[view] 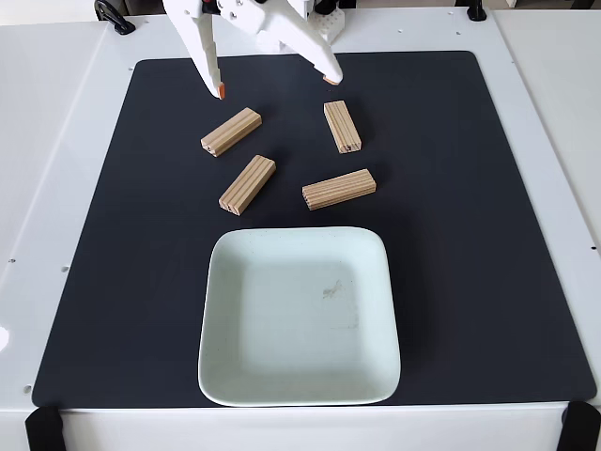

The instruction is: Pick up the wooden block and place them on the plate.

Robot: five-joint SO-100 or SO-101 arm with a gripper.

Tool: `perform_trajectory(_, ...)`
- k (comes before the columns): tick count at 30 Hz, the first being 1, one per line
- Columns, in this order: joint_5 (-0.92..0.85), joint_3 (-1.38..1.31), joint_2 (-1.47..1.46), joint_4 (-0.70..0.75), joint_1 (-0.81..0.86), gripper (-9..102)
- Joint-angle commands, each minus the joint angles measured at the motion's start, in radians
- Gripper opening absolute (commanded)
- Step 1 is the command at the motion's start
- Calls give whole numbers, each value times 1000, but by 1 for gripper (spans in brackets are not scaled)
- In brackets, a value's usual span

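Fixed view: white table [56, 141] carries a black mat [488, 235]. Pale mint square plate [299, 319] sits at mat's near edge, nothing on it. White gripper [277, 85] at top, fingers spread wide apart, holding nothing, orange tips above the mat. Four wooden blocks lie on the mat between gripper and plate: [231, 132], [342, 126], [248, 184], [339, 189], all apart from each other.

Four blocks behind the plate, fixed view.
Plate [299, 390] at mat's [488, 235] near edge, centred; wooden blocks toward the far edge: far-left block [231, 132], far-right block [343, 127], near-left block [247, 184], near-right block [339, 189]; gripper [275, 85] above, at far edge.
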Motion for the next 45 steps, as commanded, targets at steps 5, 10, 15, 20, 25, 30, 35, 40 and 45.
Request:
perform_trajectory(5, 67, -14, -124, -161, -6, 68)
perform_trajectory(10, 67, -14, -189, -230, 2, 68)
perform_trajectory(15, 64, -14, -235, -244, 8, 68)
perform_trajectory(20, 58, -12, -267, -244, 11, 68)
perform_trajectory(25, 55, 0, -281, -244, 29, 68)
perform_trajectory(30, 55, 3, -284, -242, 37, 68)
perform_trajectory(35, 29, 83, -282, -308, 55, 68)
perform_trajectory(40, 25, 176, -282, -437, 63, 68)
perform_trajectory(45, 25, 236, -282, -499, 58, 68)
